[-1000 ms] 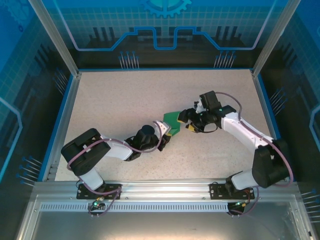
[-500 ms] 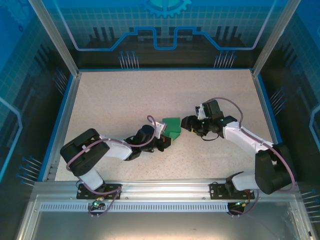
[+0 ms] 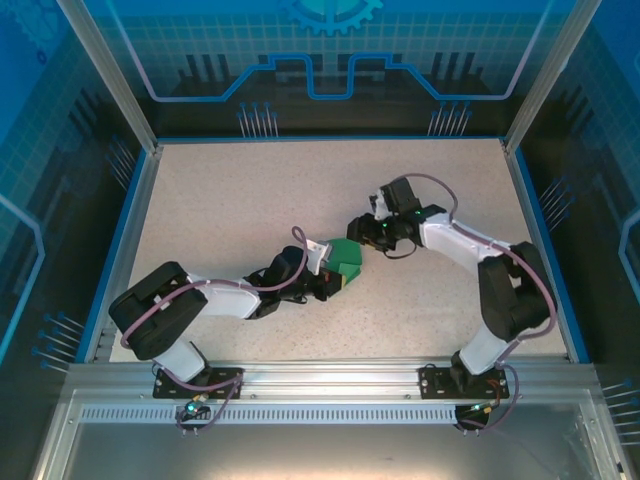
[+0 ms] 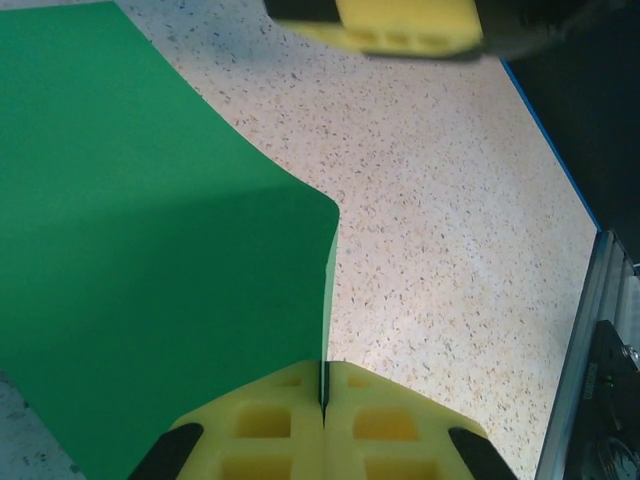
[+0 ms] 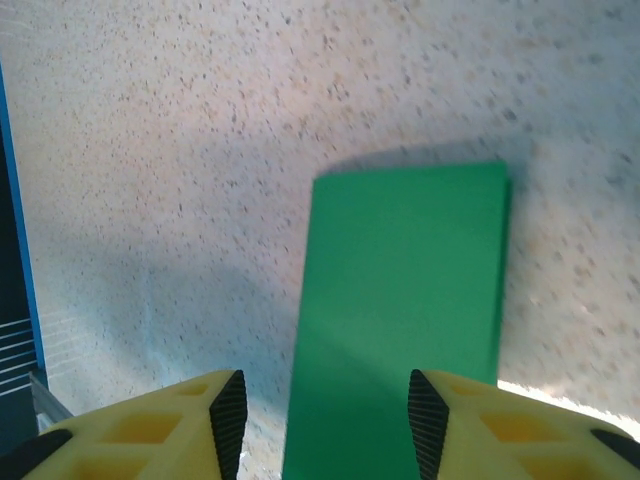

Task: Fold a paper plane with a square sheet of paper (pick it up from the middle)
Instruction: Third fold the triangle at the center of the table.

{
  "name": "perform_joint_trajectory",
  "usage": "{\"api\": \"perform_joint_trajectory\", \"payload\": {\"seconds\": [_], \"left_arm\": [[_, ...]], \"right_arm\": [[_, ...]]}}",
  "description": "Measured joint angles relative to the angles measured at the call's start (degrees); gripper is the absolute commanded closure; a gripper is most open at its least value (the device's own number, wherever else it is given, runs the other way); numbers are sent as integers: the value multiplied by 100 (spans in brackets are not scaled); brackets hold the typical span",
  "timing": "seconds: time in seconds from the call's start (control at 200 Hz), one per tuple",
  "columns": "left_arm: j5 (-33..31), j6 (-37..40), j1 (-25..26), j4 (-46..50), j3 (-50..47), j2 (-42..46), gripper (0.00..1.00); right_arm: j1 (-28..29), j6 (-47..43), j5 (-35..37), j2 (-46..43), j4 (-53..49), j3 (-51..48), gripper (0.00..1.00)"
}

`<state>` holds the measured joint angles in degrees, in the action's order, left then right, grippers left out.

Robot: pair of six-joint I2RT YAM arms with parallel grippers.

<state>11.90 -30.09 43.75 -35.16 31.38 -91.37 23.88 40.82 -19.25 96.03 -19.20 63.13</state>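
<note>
The left claw is clamped tight on the folded green sheet of paper at mid-tabletop. The right claw hovers over its flat end, spread wide and empty. This looks mid-fold; next, the right claw should pinch that end squarely.

Your left pincer is clamped on the paper, arm stretched low; your right pincer gapes wide, pointing down.
</note>
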Motion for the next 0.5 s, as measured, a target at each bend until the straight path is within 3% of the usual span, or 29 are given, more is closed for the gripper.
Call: {"api": "perform_joint_trajectory", "payload": {"seconds": [0.295,0.5], "left_arm": [[-90,-2,-9,151,0,-7,100],[-214,-11,-15,323,0,-24,100]], "right_arm": [[337,-317,297,1364,-570,1045,57],[374,-476,542,1799,-894,1241,57]]}}
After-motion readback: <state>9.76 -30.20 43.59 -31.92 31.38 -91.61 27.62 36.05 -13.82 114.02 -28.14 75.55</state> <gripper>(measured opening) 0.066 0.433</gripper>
